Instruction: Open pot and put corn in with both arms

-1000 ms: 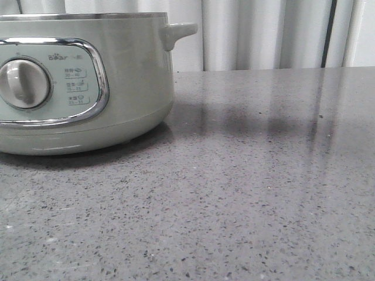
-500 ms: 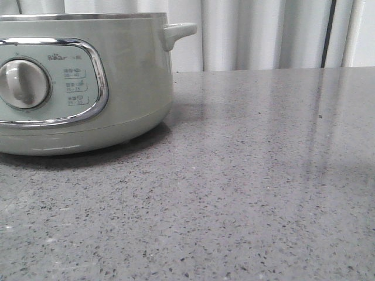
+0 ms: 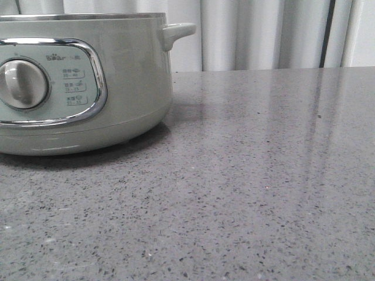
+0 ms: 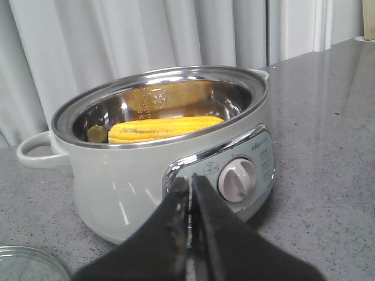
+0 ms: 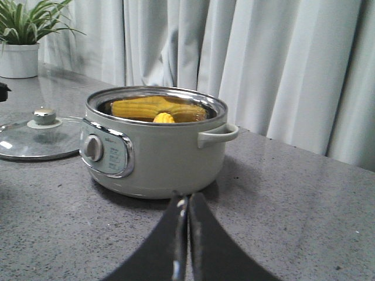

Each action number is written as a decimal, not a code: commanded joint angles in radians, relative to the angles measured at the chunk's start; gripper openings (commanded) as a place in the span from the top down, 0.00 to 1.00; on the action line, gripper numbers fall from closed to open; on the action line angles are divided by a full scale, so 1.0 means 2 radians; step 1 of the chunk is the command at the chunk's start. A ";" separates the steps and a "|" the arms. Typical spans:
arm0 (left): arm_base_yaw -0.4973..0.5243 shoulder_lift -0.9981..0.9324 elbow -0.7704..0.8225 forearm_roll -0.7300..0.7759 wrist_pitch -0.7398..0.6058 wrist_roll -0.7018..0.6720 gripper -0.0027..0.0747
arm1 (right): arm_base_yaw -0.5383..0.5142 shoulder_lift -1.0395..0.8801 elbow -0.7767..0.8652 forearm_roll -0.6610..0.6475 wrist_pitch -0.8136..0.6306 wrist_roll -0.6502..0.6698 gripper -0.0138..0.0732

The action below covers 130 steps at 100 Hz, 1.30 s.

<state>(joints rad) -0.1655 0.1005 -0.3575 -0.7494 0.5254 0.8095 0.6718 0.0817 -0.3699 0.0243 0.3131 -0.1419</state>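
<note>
The pale grey-green pot (image 3: 132,82) stands at the left of the grey table, uncovered, with its dial panel facing the camera. In the left wrist view the pot (image 4: 117,187) holds a yellow corn cob (image 4: 164,129) lying inside. The right wrist view shows the pot (image 5: 170,161) with the corn (image 5: 143,107) in it, partly mirrored in the shiny wall. My left gripper (image 4: 190,184) is shut and empty, in front of the pot's panel. My right gripper (image 5: 187,202) is shut and empty, a short way back from the pot's handle side.
The glass lid (image 5: 38,137) with a metal knob lies flat on the table beside the pot; its edge shows in the left wrist view (image 4: 26,263). A potted plant (image 5: 20,41) stands at the far table edge. White curtains hang behind.
The dark reflections on the tabletop right of the pot have faded, as an arm drew away. The pot has not moved.
</note>
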 commanded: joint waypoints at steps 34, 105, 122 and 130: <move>-0.004 0.007 -0.010 -0.035 -0.028 -0.003 0.99 | -0.005 0.005 -0.011 0.010 -0.030 -0.001 0.89; -0.003 -0.070 0.131 0.247 -0.191 -0.225 0.99 | -0.005 0.005 -0.011 0.010 -0.030 -0.001 0.89; -0.003 -0.065 0.178 0.296 -0.196 -0.359 0.99 | -0.005 0.005 -0.011 0.010 -0.030 -0.001 0.89; -0.003 -0.067 0.190 0.299 -0.157 -0.412 0.99 | -0.005 0.005 -0.011 0.010 -0.030 -0.001 0.89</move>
<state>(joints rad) -0.1655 -0.0048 -0.0051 -0.1666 0.2403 0.1136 0.6661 0.0801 -0.3682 0.0445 0.3291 -0.1382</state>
